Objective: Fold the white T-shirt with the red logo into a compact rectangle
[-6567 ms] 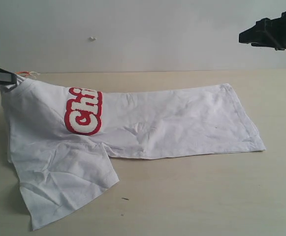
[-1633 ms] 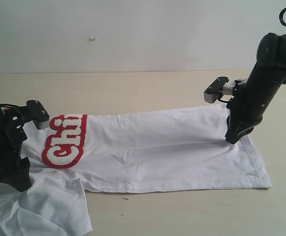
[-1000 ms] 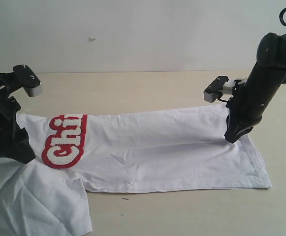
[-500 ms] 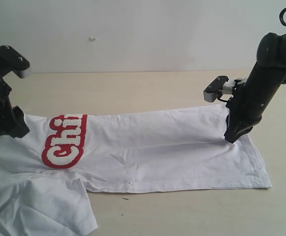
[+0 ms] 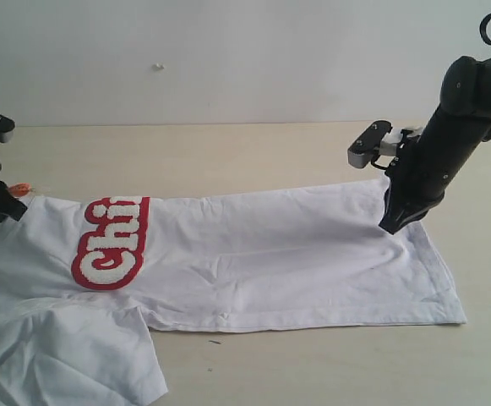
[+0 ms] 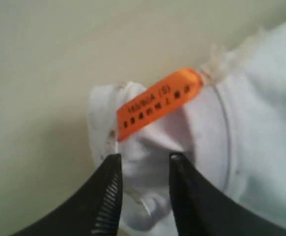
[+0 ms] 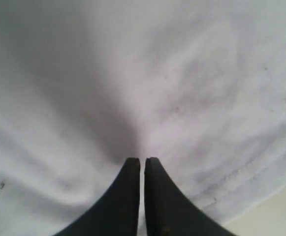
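white T-shirt (image 5: pixel 270 254) spread flat mid-bench (image 5: pixel 228 152), red logo (image 5: pixel 110 245) toward left end | left gripper (image 6: pixel 145 158) jaws apart astride collar bunch by orange tag (image 6: pixel 160 103), likely lining up a hold | right gripper (image 7: pixel 142 161) closed, pinching cloth near hem, likely for a paired lift

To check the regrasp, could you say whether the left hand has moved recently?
Yes: the left hand went leftward and up the view, away from the red logo.

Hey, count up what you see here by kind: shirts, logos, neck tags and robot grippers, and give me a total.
white T-shirt: 1
red logo: 1
orange neck tag: 1
grippers: 2 (left gripper, right gripper)
Total: 5
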You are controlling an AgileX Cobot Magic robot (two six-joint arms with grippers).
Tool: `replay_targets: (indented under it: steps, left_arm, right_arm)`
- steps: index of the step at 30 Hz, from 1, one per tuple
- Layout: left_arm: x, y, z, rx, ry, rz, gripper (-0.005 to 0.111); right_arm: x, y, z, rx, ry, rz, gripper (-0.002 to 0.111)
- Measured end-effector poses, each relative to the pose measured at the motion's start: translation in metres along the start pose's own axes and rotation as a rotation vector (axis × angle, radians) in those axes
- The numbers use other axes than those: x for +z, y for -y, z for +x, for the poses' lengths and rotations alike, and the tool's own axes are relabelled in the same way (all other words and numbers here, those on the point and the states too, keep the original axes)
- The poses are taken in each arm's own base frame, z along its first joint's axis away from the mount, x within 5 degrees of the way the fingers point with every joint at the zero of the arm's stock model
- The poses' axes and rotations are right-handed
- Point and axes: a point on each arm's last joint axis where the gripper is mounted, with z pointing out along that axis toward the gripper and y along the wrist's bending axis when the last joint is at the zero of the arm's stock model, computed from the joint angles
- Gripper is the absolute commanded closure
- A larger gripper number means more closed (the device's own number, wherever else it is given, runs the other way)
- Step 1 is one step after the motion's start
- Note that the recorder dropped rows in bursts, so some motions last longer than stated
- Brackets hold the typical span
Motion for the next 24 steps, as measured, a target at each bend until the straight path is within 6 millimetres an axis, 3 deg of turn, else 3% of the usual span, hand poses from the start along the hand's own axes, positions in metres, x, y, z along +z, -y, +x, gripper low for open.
replay_targets:
  steps: [5, 11, 18, 20, 21, 24]
  left_arm:
    - [0.021, -0.006, -0.016, -0.02, 0.057, -0.017, 0.073]
    - [0.028, -0.016, -0.037, -0.194, 0.168, -0.042, 0.073]
    - [0.037, -0.016, -0.034, -0.243, 0.147, -0.032, 0.073]
    - [0.029, -0.018, -0.035, -0.259, 0.152, -0.034, 0.073]
    - [0.016, -0.02, -0.039, -0.268, 0.174, -0.041, 0.074]
    - [-0.023, -0.025, -0.047, -0.281, 0.24, -0.057, 0.105]
  right_arm:
    - [0.0, 0.002, -0.002, 0.0, 0.02, 0.025, 0.103]
    - [0.0, 0.003, -0.003, 0.0, 0.031, 0.038, 0.103]
    - [0.0, 0.004, -0.003, 0.0, 0.035, 0.043, 0.103]
    - [0.0, 0.004, -0.003, 0.0, 0.035, 0.043, 0.103]
    - [0.0, 0.004, -0.003, 0.0, 0.035, 0.043, 0.103]
    - [0.0, 0.004, -0.003, 0.001, 0.036, 0.043, 0.103]
